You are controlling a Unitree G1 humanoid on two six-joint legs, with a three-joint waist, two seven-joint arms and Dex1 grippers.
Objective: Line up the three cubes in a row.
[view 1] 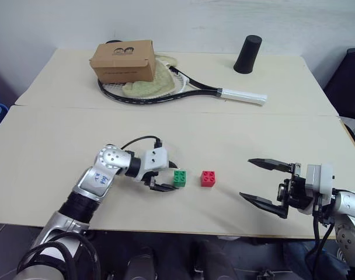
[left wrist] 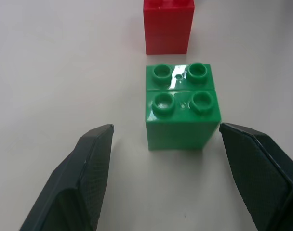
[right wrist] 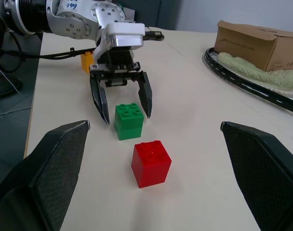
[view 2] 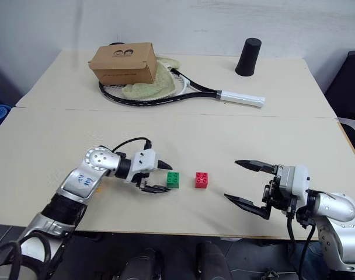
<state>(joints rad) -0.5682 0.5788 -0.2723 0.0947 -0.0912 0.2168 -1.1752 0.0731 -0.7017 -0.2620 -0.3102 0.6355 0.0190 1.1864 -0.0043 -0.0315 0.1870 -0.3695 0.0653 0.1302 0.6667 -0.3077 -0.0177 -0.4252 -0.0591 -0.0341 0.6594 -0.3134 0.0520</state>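
Note:
The green cube [view 1: 180, 178] and the red cube [view 1: 208, 178] sit side by side near the table's front edge, a small gap between them. My left gripper [view 1: 169, 177] is open, and its black fingers [left wrist: 88, 163] flank the green cube's left end without touching it. In the right wrist view, the yellow-orange cube [right wrist: 86, 61] lies behind my left arm, apart from the other two. My right gripper [view 1: 245, 178] hovers wide open to the right of the red cube, holding nothing.
At the back of the table, a brown cardboard box [view 1: 122, 60] rests on a pale cloth [view 1: 148, 81] and a racket [view 1: 183, 87]. A black cylinder [view 1: 247, 54] stands at the back right. A seam [view 1: 224, 114] crosses the table.

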